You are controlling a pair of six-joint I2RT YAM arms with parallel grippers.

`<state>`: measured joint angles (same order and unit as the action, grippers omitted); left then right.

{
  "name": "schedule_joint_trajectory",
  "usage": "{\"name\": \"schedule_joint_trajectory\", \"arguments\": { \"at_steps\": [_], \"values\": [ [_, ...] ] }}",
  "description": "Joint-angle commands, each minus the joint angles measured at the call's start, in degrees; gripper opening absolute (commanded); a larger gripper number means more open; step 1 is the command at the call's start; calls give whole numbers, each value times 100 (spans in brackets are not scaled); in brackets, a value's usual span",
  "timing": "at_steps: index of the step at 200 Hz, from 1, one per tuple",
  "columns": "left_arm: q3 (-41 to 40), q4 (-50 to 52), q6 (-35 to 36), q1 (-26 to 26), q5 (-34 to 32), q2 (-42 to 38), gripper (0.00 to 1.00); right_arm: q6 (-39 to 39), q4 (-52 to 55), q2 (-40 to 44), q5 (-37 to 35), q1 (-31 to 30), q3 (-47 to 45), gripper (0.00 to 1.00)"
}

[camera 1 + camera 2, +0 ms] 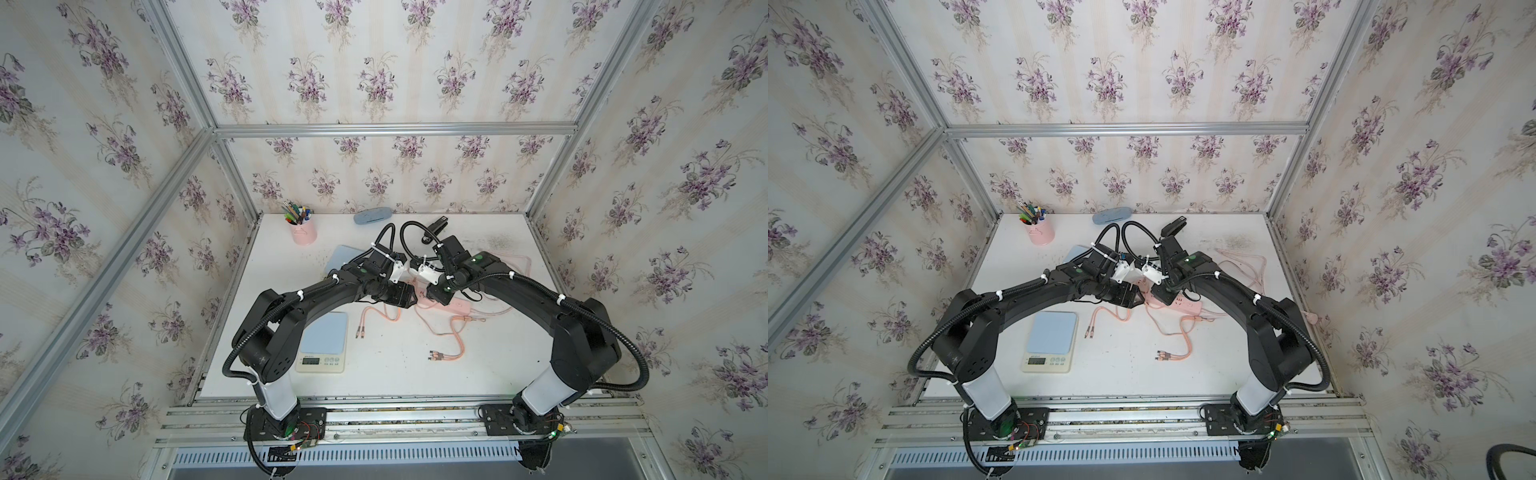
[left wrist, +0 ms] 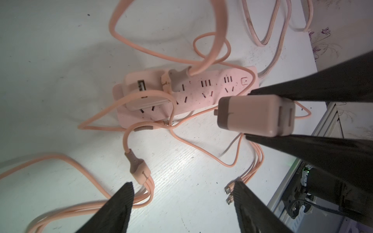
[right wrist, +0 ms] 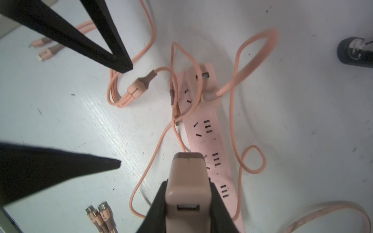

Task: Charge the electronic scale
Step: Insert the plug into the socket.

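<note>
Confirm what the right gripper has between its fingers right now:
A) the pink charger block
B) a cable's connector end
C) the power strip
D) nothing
A: in the right wrist view, the right gripper clamps both sides of the pink charger block, USB port facing the camera, held above the power strip.

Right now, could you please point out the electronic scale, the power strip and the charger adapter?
electronic scale [image 1: 325, 332], in a top view, on its blue weighing platform.
power strip [image 2: 193, 105], left wrist view, on its pink top face.
charger adapter [image 3: 187, 181], right wrist view, on the middle of its body.
</note>
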<state>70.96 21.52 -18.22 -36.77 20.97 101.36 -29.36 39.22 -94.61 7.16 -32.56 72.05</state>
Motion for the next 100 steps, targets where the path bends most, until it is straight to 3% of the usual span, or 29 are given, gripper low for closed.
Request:
{"name": "schedule_joint_trajectory", "arguments": {
  "at_steps": [1, 52, 60, 100],
  "values": [
    [-36, -157, -106, 30, 226, 6, 79, -596, 86, -148, 290, 1, 198, 0],
    [-176, -222, -132, 40, 410, 46, 78, -930, 383, -767, 2, 92, 560, 0],
    [-217, -236, -126, 37, 408, 26, 78, -939, 436, -853, 38, 363, 609, 0],
    [-244, -244, -71, 39, 447, 80, 78, -1044, 461, -1063, -56, 535, 748, 0]
  ]
}}
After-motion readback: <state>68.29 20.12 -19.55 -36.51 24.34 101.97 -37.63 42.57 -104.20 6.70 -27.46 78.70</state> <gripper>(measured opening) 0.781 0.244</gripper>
